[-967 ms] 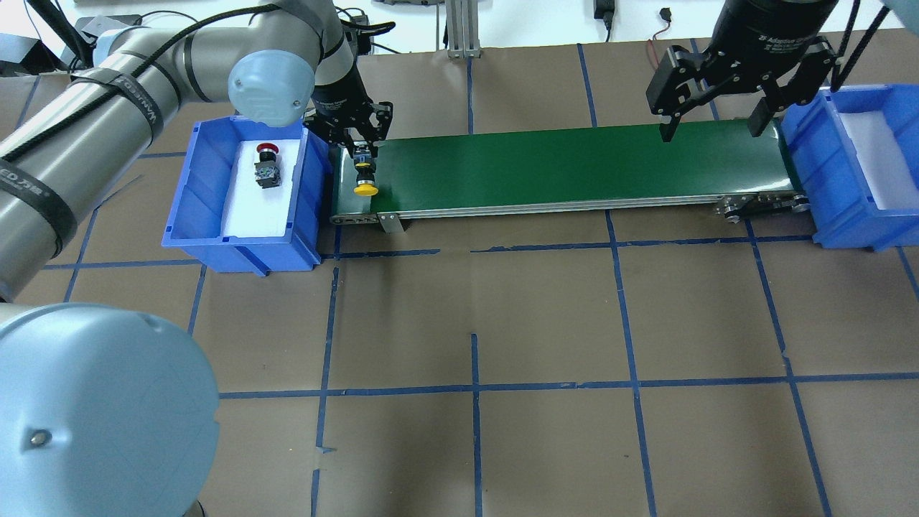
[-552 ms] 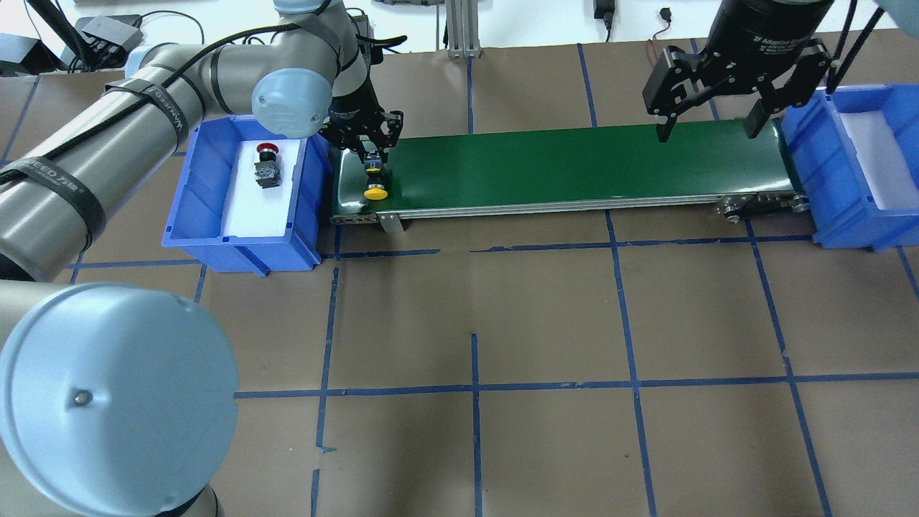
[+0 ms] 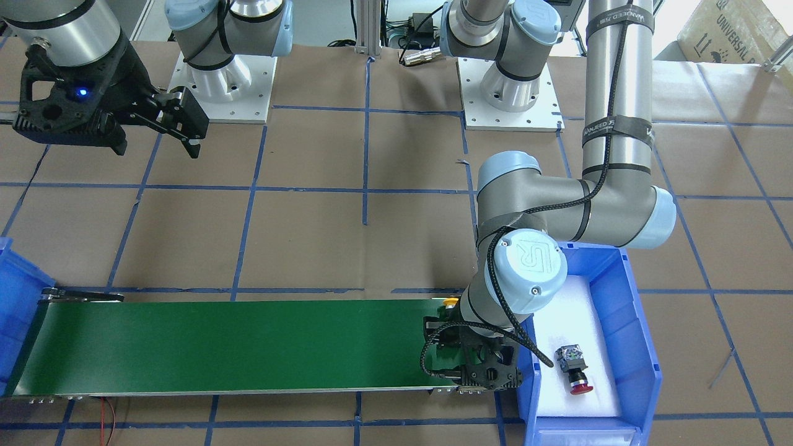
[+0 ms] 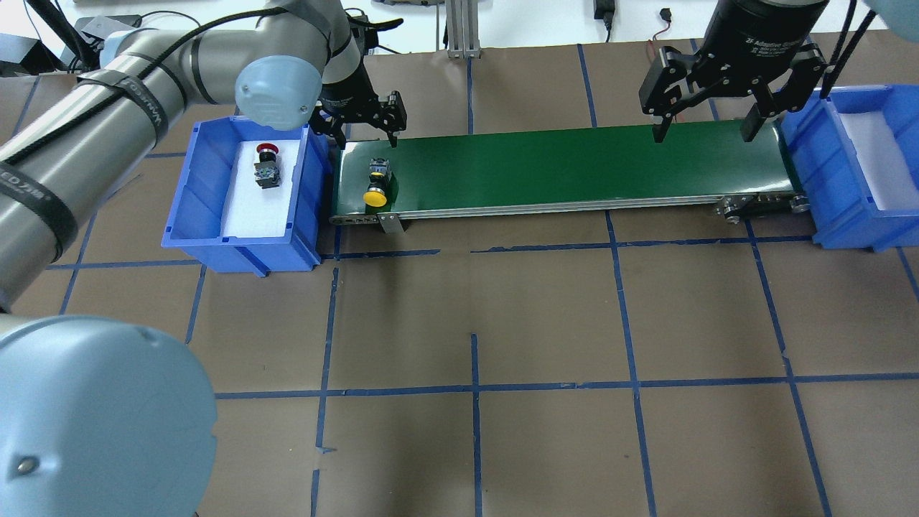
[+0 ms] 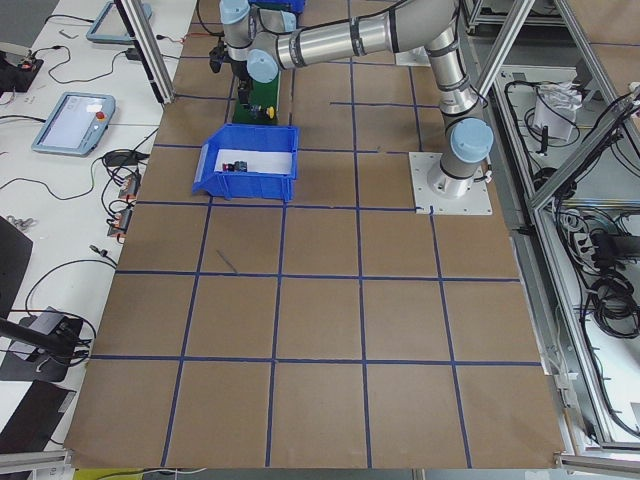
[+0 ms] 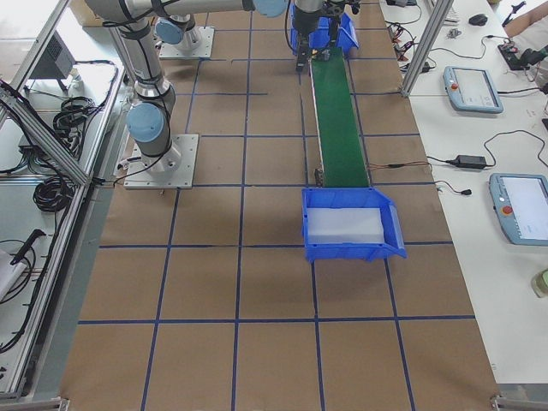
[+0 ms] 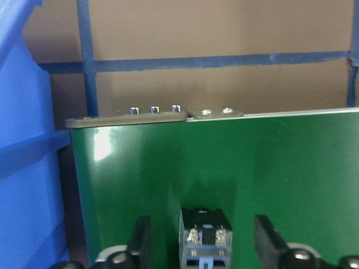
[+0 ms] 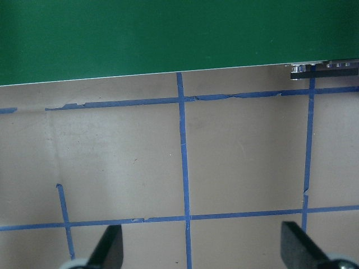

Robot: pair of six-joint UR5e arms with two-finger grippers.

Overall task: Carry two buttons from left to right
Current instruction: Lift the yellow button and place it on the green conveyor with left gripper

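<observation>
The yellow button lies on its side at the left end of the green conveyor belt, cap toward the near edge. My left gripper is open just behind and above it, not touching. In the left wrist view the button's contact block sits between the spread fingers. The red button lies in the left blue bin, also seen in the front view. My right gripper hangs open and empty over the table in front of the belt.
The right blue bin with a white liner stands at the belt's right end. Brown table paper with blue tape lines lies in front of the belt. The left arm's elbow hangs over the left bin's edge.
My left gripper has opened and let go of the yellow button, which now lies on the belt. The gripper is still close above it. My right gripper has stayed in place.
</observation>
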